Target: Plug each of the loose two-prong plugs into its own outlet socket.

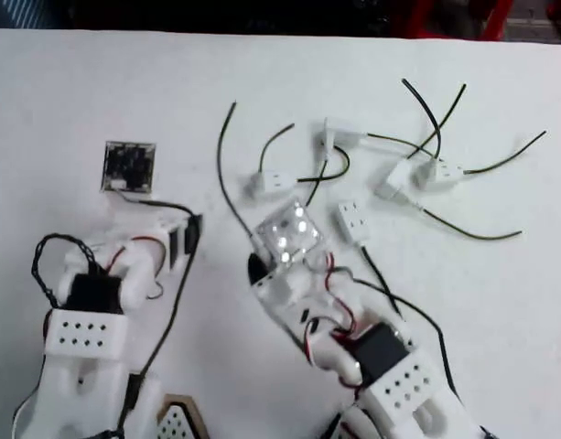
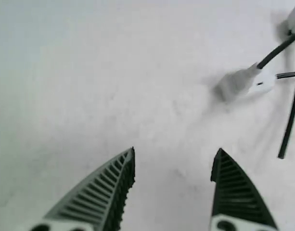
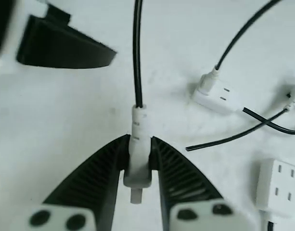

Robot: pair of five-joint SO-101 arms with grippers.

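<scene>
Near the middle of the surface (image 1: pixel 97 82), we see the right arm's jaws shut tight on a white plug (image 3: pixel 137 154). They grip its body from both sides, and its black cord (image 3: pixel 136 53) runs straight away from them. A white socket block (image 3: pixel 278 186) lies near the jaws on the surface, apart from the held plug. Another white connector (image 3: pixel 213 92) on a dark cord rests farther out. Over on the left side, the left arm's jaws stand wide apart with nothing between them, above bare surface. A loose white plug (image 2: pixel 244 82) lies well beyond them. From the high view we see more loose plugs (image 1: pixel 436 172) and thin cords scattered toward the far right.
</scene>
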